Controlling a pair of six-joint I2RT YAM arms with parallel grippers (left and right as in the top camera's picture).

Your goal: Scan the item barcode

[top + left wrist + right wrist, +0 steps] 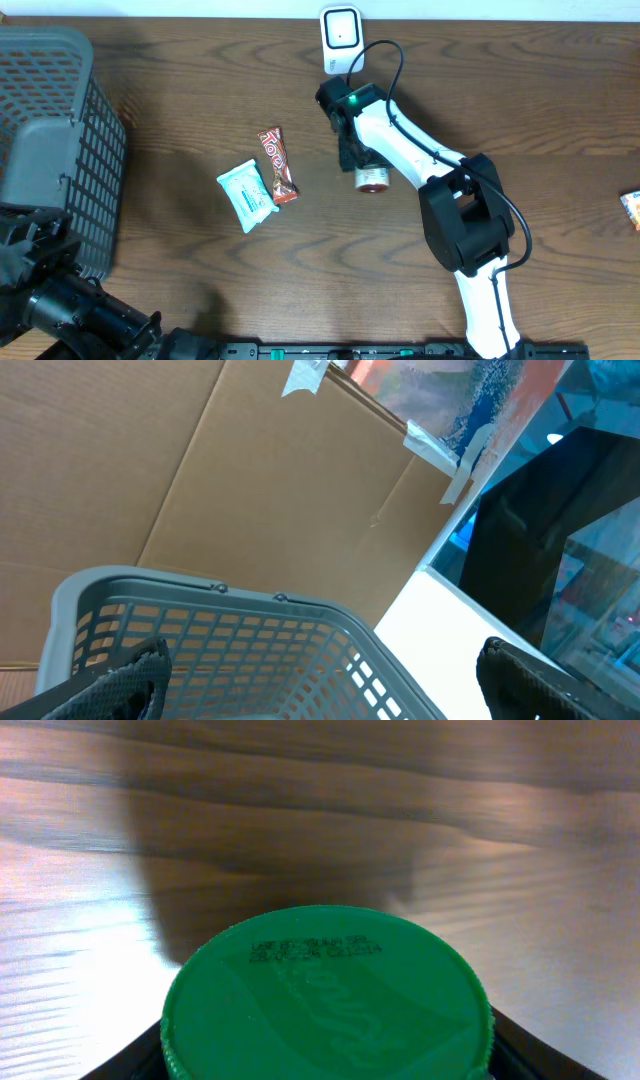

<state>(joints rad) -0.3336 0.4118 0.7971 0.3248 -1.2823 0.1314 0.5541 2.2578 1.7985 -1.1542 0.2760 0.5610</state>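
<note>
Bottle [325,1000] gripped in right jaws near table-edge scanner [340,28]; left jaws open beside basket [100,190].

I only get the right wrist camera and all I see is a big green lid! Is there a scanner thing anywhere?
Observer: Yes. Overhead, a white scanner stands at the table's far edge, just beyond the right gripper, which grips your green lid.
Operator: What else is on the table?
Observer: Two snack packets lie side by side to the left of that arm: a red bar and a white-and-teal packet.
Operator: Where's the other arm?
Observer: The left gripper is open with nothing in it, over by a grey basket.
</note>
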